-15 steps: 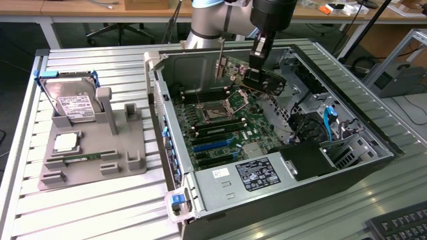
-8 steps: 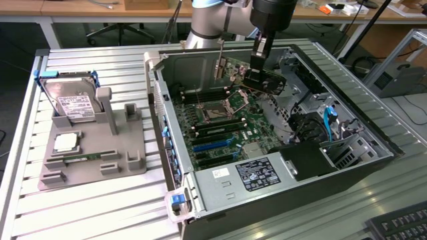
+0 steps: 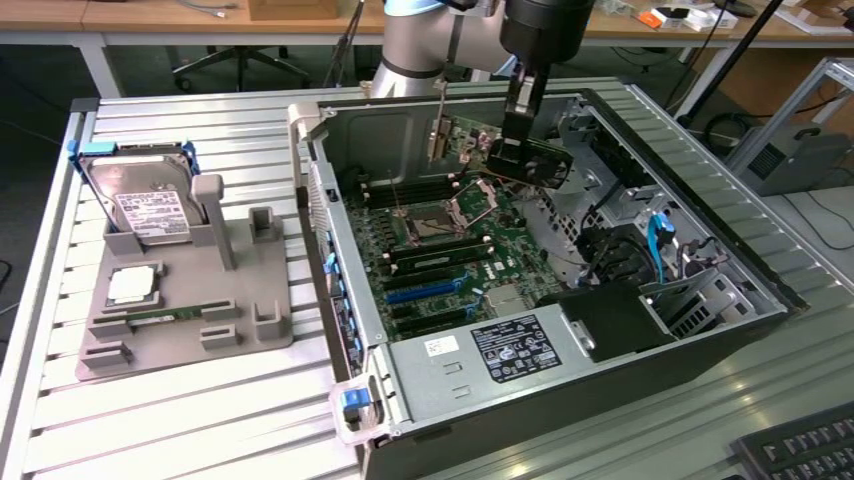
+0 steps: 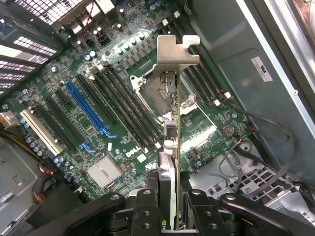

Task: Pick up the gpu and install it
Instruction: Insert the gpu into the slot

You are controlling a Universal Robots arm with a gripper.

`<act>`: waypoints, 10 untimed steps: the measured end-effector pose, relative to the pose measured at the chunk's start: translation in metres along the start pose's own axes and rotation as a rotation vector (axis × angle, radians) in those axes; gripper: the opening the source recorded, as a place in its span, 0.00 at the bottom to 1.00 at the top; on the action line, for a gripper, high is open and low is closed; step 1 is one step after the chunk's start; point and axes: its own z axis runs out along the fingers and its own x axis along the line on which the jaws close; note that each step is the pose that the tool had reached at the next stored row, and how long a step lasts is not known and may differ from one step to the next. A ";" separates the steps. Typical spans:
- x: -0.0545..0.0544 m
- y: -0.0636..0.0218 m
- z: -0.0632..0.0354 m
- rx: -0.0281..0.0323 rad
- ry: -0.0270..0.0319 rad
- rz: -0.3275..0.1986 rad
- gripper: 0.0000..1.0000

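Grey fixture at the exterior view's left, with hard drive standing upright in it. Further right, open computer case lying on its side, motherboard exposed. Over the board's far end, gripper clamped on the gpu, hanging clear of the board and not seated. From the wrist, gripper pinching the gpu edge-on, bracket farthest from the jaws. Likely trouble: missing the blue slot, probably the target, through slight tilt in so narrow a pinch; or snagging the bracket on the case wall. Looks thin and flat: green board, black cooler on one face, silver end bracket.
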 end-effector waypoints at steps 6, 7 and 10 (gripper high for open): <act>0.000 0.0000 0.0001 -0.0003 -0.0019 -0.031 0.27; 0.000 0.0000 0.0001 -0.0003 -0.0022 -0.035 0.27; 0.000 0.0000 0.0001 -0.0004 -0.0032 -0.056 0.27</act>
